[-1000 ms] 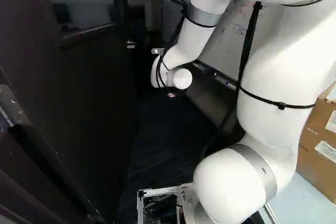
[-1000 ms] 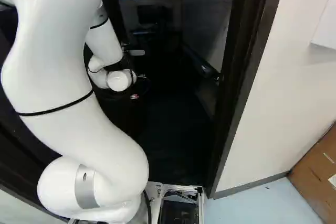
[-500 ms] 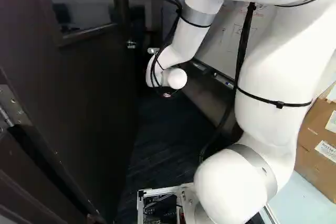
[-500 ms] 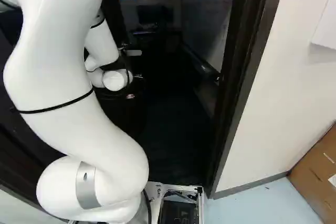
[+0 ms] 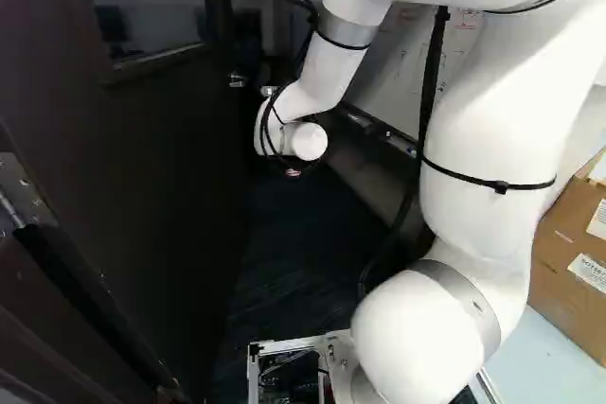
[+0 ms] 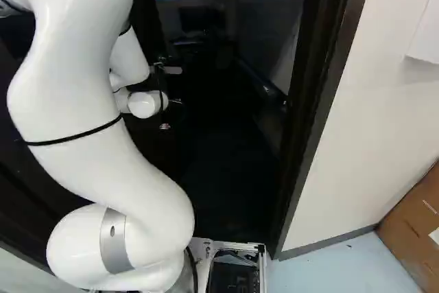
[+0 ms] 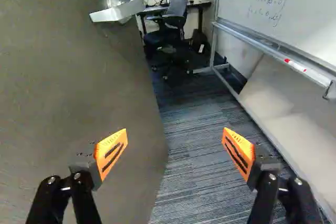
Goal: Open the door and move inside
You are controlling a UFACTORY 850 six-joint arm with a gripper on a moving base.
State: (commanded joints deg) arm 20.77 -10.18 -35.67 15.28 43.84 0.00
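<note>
Door stands open; gripper is open, empty. Judged step: entry; next requires driving base forward.

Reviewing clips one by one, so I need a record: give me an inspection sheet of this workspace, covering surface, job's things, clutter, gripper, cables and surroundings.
Surface: striped carpet beyond the doorway; pale floor outside.
Job's things: door standing open; its handle ahead of the gripper, not held.
Clutter: cardboard box by the wall.
Gripper: open, gripping nothing.
Cables: black cable strapped along the arm.
Surroundings: office chair, desk, whiteboard inside.
</note>
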